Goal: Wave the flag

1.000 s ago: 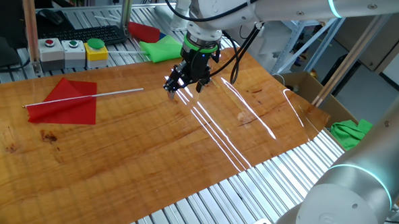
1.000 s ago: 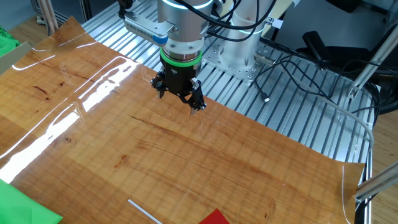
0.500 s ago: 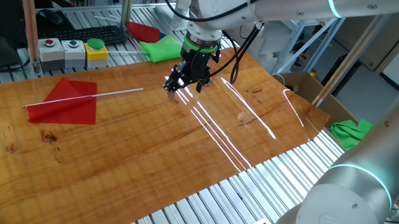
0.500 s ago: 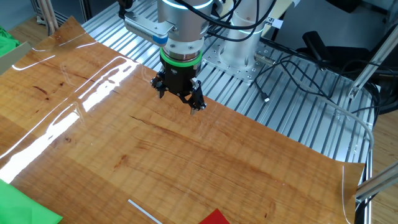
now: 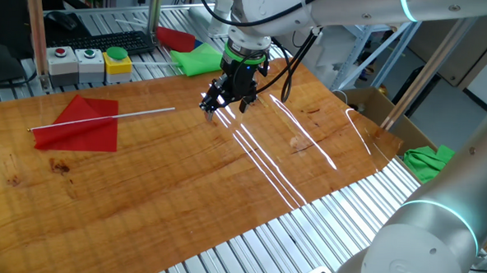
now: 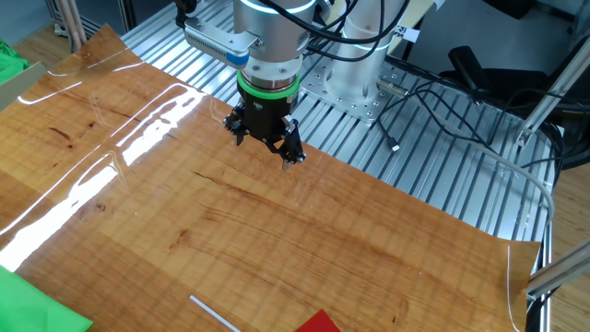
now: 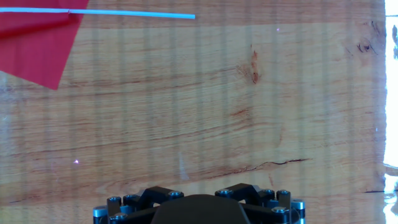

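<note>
The flag (image 5: 78, 123) has not been picked up, so the work stands at its first step: reaching and grasping. It lies flat on the wooden worktop (image 5: 225, 185), near the worktop's left end in one fixed view, its red cloth spread out and its thin white stick (image 5: 137, 112) running across the cloth's middle, with the free end poking out toward the arm. In the hand view the stick (image 7: 130, 14) crosses the top of the picture and the cloth (image 7: 37, 46) fills the upper left corner.

The gripper (image 5: 226, 101) hangs over the middle of the worktop toward its far edge, pointing straight down, well apart from the flag and clear of the wood beneath it. Its fingers (image 6: 289, 153) are spread wide and carry nothing; they touch nothing that I can make out, though the tips are small and dark in both fixed views, so the exact gap is hard to read.

The next move, as I judge it, calls for carrying the hand across to the bare part of the stick, lining the fingers up across it and not along it, then coming low enough to pinch so thin a rod off a flat surface. The cloth should be kept out of the pinch. Only after lifting can any waving start.
</note>
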### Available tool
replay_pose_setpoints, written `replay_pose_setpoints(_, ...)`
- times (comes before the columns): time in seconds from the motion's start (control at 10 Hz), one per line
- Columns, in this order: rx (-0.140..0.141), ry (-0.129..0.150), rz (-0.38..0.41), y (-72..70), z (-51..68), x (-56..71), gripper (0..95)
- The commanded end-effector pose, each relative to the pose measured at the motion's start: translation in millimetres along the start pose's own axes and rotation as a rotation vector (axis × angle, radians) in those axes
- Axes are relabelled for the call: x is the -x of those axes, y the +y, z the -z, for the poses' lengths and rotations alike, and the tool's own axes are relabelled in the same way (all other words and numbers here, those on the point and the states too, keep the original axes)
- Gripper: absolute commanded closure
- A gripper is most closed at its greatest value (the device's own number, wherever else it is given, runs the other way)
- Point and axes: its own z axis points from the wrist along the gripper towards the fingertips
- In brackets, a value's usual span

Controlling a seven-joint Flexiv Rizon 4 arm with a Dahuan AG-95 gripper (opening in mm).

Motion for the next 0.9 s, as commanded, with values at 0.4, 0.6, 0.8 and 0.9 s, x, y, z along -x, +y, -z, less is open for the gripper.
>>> replay_pose_setpoints(0.4, 0.032, 0.013, -0.193, -0.1, -0.1, -0.1, 95.0)
replay_pose_setpoints(0.6, 0.033, 0.014, -0.193, -0.1, -0.1, -0.1, 95.0)
replay_pose_setpoints(0.8, 0.033, 0.013, -0.204, -0.1, -0.1, -0.1, 95.0)
replay_pose_setpoints(0.9, 0.033, 0.011, -0.216, -0.1, -0.1, -0.1, 95.0)
